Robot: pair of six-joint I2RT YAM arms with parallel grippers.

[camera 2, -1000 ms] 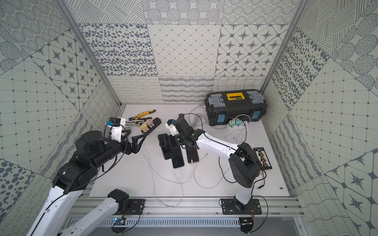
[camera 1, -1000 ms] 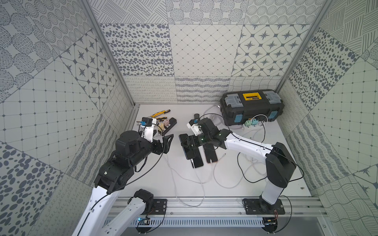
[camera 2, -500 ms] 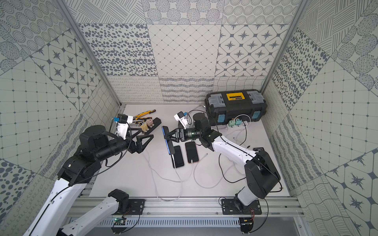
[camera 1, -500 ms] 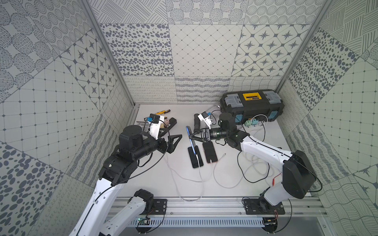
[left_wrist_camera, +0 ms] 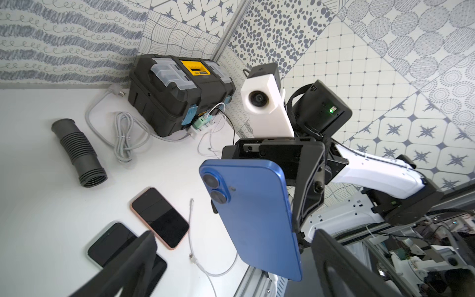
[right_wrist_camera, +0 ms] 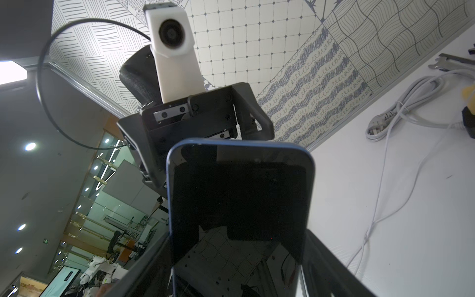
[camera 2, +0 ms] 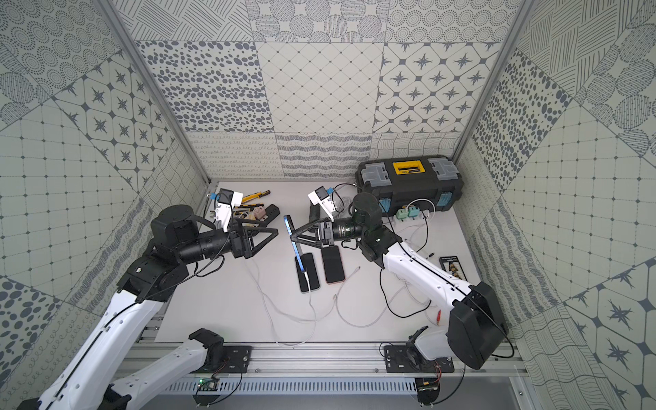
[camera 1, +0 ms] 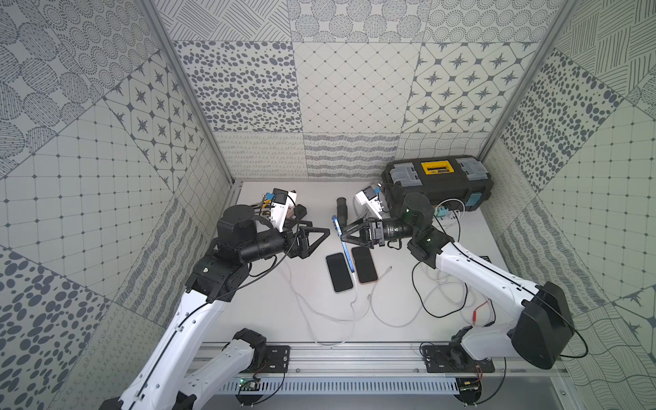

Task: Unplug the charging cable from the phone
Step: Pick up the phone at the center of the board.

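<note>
The right gripper (camera 1: 340,232) is clamped across the long sides of the blue phone (camera 1: 346,248), holding it off the tabletop (camera 1: 269,309) over the middle. The phone stands on edge and tilted, its camera end up. In the left wrist view its blue back (left_wrist_camera: 254,213) faces the left arm, and in the right wrist view its dark screen (right_wrist_camera: 239,205) faces the right wrist. The white charging cable (camera 2: 309,291) is plugged into the phone's lower end. It hangs to the tabletop and runs in a loop toward the front edge. The left gripper (camera 1: 316,241) holds nothing, its jaws spread wide. It points at the phone's back from close by without touching it. Under the raised phone two more phones lie flat side by side, a black one (camera 1: 339,272) and a pink-rimmed one (camera 1: 364,264). A loose cable plug (camera 1: 389,268) lies beside them. A black toolbox (camera 1: 438,181) sits in the far right corner, with a ribbed grey hose (camera 1: 342,207) near the far edge.
</note>
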